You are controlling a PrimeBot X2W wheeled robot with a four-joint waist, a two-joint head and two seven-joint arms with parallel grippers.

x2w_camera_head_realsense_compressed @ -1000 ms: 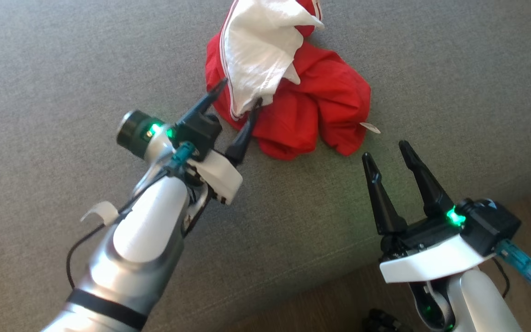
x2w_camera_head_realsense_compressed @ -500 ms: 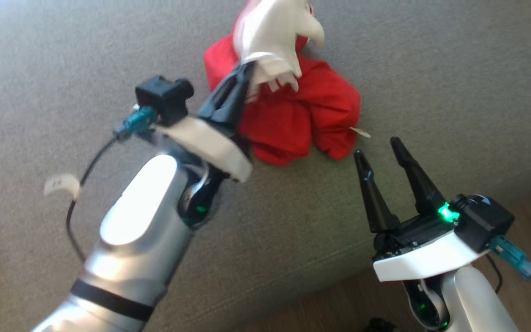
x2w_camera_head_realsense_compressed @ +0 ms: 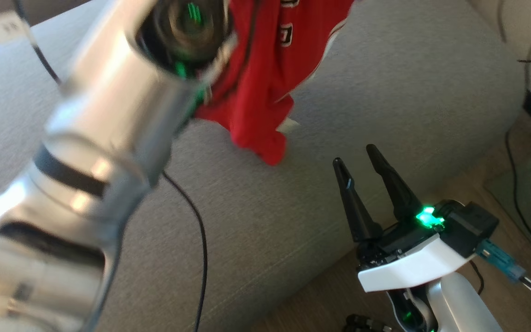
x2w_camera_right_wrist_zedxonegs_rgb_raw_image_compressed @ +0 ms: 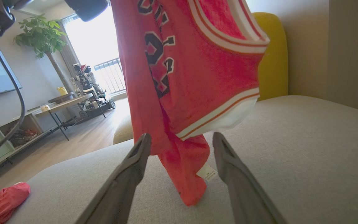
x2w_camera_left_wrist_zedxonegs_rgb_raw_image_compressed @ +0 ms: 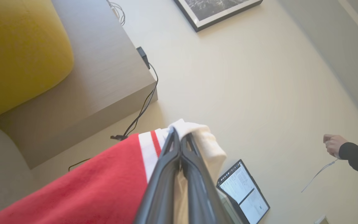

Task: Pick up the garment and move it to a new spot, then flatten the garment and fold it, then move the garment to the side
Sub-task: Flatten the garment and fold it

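Note:
The garment point(x2w_camera_head_realsense_compressed: 265, 83) is a red jersey with white trim and dark lettering. It hangs in the air above the grey sofa point(x2w_camera_head_realsense_compressed: 385, 92). My left gripper point(x2w_camera_left_wrist_zedxonegs_rgb_raw_image_compressed: 179, 137) is shut on its white-and-red edge, held high, and the raised left forearm point(x2w_camera_head_realsense_compressed: 109, 120) looms blurred in the head view. In the right wrist view the garment point(x2w_camera_right_wrist_zedxonegs_rgb_raw_image_compressed: 197, 68) dangles straight ahead, its lowest tip with a white tag down at the cushion. My right gripper point(x2w_camera_right_wrist_zedxonegs_rgb_raw_image_compressed: 181, 137) is open and holds nothing, low near the sofa's front edge point(x2w_camera_head_realsense_compressed: 356, 155), just short of the hanging cloth.
A second red cloth point(x2w_camera_right_wrist_zedxonegs_rgb_raw_image_compressed: 2, 199) lies at the sofa's far end. A yellow cushion point(x2w_camera_right_wrist_zedxonegs_rgb_raw_image_compressed: 272, 62) stands behind the sofa. A black cable point(x2w_camera_head_realsense_compressed: 196, 230) droops from the left arm. A person's hand point(x2w_camera_left_wrist_zedxonegs_rgb_raw_image_compressed: 332, 144) shows beside a tablet screen point(x2w_camera_left_wrist_zedxonegs_rgb_raw_image_compressed: 244, 189). Wood floor point(x2w_camera_head_realsense_compressed: 500, 184) borders the sofa.
My left gripper has shut on the garment's white-trimmed edge and lifted it off the sofa, so it now hangs unfurled. The head camera has shifted. The right gripper stays open and low.

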